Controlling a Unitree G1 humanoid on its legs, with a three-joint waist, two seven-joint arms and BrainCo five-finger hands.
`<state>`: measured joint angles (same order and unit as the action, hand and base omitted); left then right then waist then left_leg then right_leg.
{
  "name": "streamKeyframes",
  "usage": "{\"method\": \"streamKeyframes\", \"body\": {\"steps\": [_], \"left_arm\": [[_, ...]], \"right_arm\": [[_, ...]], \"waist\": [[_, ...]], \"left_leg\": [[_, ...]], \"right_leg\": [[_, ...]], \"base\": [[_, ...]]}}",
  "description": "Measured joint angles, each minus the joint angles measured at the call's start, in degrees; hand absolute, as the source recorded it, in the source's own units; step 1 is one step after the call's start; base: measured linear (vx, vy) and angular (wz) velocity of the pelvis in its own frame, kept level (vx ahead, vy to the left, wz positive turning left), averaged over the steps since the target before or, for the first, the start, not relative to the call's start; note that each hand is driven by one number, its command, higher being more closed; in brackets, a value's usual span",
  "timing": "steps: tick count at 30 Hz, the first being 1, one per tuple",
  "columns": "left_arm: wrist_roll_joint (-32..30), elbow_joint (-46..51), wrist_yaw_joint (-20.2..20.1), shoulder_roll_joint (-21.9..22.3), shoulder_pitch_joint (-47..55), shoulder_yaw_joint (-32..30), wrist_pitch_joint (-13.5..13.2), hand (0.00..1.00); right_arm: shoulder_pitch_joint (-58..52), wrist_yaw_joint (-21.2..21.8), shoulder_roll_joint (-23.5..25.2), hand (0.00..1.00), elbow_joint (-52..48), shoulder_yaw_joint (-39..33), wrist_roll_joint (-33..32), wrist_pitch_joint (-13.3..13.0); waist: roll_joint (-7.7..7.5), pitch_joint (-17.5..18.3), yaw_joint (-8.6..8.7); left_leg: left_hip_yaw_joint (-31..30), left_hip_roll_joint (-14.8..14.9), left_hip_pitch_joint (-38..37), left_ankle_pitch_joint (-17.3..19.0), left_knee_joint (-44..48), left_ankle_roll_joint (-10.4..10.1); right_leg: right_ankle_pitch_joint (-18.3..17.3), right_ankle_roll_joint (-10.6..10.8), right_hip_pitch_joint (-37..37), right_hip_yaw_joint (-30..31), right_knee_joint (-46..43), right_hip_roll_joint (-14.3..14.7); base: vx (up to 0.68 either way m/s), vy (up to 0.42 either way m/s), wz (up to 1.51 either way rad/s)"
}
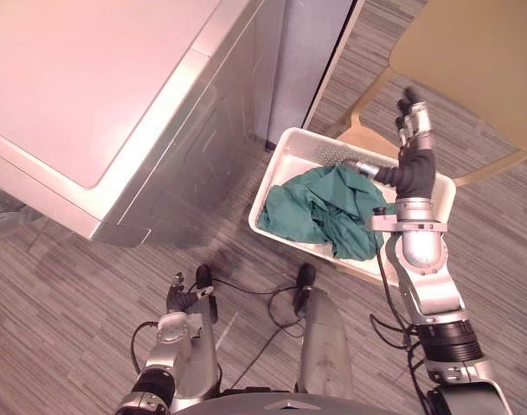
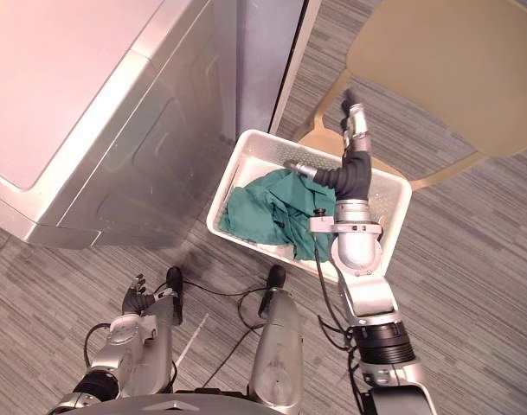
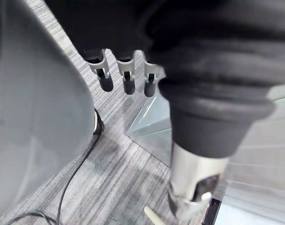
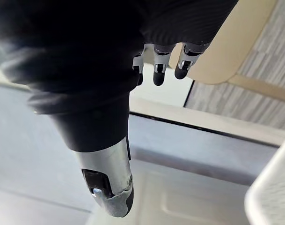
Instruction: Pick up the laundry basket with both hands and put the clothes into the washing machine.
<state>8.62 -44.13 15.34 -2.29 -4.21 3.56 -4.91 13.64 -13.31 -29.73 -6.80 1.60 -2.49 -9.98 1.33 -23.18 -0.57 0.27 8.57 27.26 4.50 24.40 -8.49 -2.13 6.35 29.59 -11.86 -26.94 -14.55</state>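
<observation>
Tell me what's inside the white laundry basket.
A bunched green cloth fills most of the laundry basket, with bare perforated plastic at its far end. Anything beneath the cloth is covered. The right hand hides part too.

No writing, label, number or sign can be read here. The washing machine [image 1: 99, 95], the laundry basket [image 1: 280, 164], the clothes [image 1: 328, 207] in it and the chair [image 1: 471, 60] show plain surfaces with no legible print.
</observation>
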Motion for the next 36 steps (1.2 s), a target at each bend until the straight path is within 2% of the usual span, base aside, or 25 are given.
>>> {"method": "streamKeyframes", "body": {"steps": [3, 9, 10, 11, 15, 23, 27, 36], "left_arm": [[0.0, -0.8, -1.9, -2.1, 0.0, 0.0, -0.1, 0.00], [0.0, -1.9, -4.5, -4.7, 0.8, 0.0, 0.0, 0.00], [0.0, -1.7, -5.4, -5.1, 0.8, 0.2, -0.2, 0.00], [0.0, -1.6, -5.6, -5.1, 0.8, 0.4, -0.2, 0.00], [0.2, -1.6, -5.7, -5.6, 0.6, 1.2, -0.7, 0.00], [0.3, -1.2, -5.5, -5.3, -1.2, 0.8, -1.2, 0.00], [0.9, 1.0, -4.6, -4.5, -1.3, -0.9, -1.2, 0.00], [2.4, 5.3, -2.9, -3.1, -1.4, -2.7, -1.2, 0.00]], "right_arm": [[0.1, 4.6, -4.8, 0.00, 7.0, 0.5, 6.1, 2.7], [0.8, 12.1, -9.6, 0.00, 18.2, 2.9, 13.2, 4.3], [2.5, 14.0, -10.3, 0.00, 22.7, 4.0, 14.2, 4.6], [3.4, 14.3, -10.6, 0.00, 24.3, 4.8, 14.3, 4.8], [7.7, 14.3, -10.8, 0.00, 33.3, 6.7, 16.4, 6.4], [12.1, 12.8, -9.3, 0.00, 41.4, 7.4, 16.4, 7.9], [13.3, 11.2, -8.5, 0.00, 41.8, 7.3, 16.4, 9.0], [18.0, 8.0, -6.4, 0.00, 42.0, 6.5, 16.6, 10.5]], "waist": [[-0.50, -0.2, -0.10], [-1.27, -0.5, -0.17], [-1.41, -0.6, -0.09], [-1.46, -0.6, -0.09], [-1.53, -0.8, -0.31], [-1.56, -2.0, -1.22], [-1.53, -2.7, -2.19], [-1.65, -2.8, -2.94]], "left_leg": [[-0.2, -0.6, -0.1, -0.8, -1.4, 0.7], [-1.0, -1.1, 0.4, -1.1, -1.6, 1.0], [-1.4, -1.2, 0.9, -1.2, -1.6, 1.1], [-1.4, -1.2, 0.9, -1.3, -1.6, 1.1], [-1.6, -1.2, 1.8, -1.4, -1.5, 1.1], [-1.5, -0.8, 4.7, -1.3, -0.1, 0.9], [-1.1, 0.0, 7.2, -0.5, 1.7, 1.0], [-1.5, 0.5, 11.7, 0.7, 5.0, 1.4]], "right_leg": [[1.1, 0.7, -0.7, -0.1, 2.3, 0.0], [2.7, 0.7, -1.9, -1.0, 4.6, -0.1], [3.1, 0.7, -1.9, -1.3, 5.0, -0.1], [3.1, 0.8, -1.9, -1.3, 5.1, -0.1], [3.5, 0.7, -1.5, -1.4, 5.6, 0.0], [3.9, 0.6, 0.8, -1.3, 5.4, 0.3], [4.0, 0.5, 2.8, -1.2, 5.0, 0.9], [3.9, 0.4, 6.2, -1.5, 3.7, 1.0]], "base": [[0.00, 0.038, 0.08], [0.02, 0.037, 0.06], [0.01, 0.018, 0.07], [0.01, 0.022, 0.04], [0.00, 0.000, 0.00], [0.00, 0.002, -0.01], [0.00, 0.004, -0.07], [0.00, 0.000, -0.01]]}}
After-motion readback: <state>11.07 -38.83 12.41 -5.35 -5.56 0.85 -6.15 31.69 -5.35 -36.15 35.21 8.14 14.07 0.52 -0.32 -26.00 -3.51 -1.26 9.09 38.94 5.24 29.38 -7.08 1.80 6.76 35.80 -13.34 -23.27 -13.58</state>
